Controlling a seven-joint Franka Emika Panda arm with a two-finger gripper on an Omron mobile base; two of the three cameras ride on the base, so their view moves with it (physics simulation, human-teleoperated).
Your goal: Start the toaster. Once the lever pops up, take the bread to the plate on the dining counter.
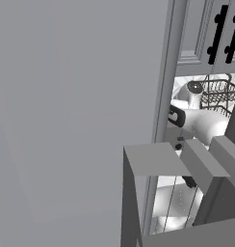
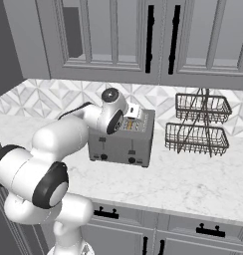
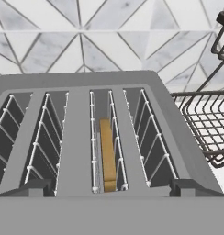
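One bread slice [image 3: 107, 153] sits in a four-slot toaster [image 2: 124, 139].
Gripper [image 3: 109, 187] spread wide above; two wire baskets [image 2: 198, 124] at three o'clock.

white arm [image 2: 54, 149] rises from lower left of right base view, elbow bent, forearm reaching forward and up. wrist angled down. claw [image 3: 109, 190] spread wide, nothing between dark fingertips [image 3: 31, 187].

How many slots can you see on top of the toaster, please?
4, side by side across the toaster: two on the left, a third holding the bread, and one on the right beside the wire basket.
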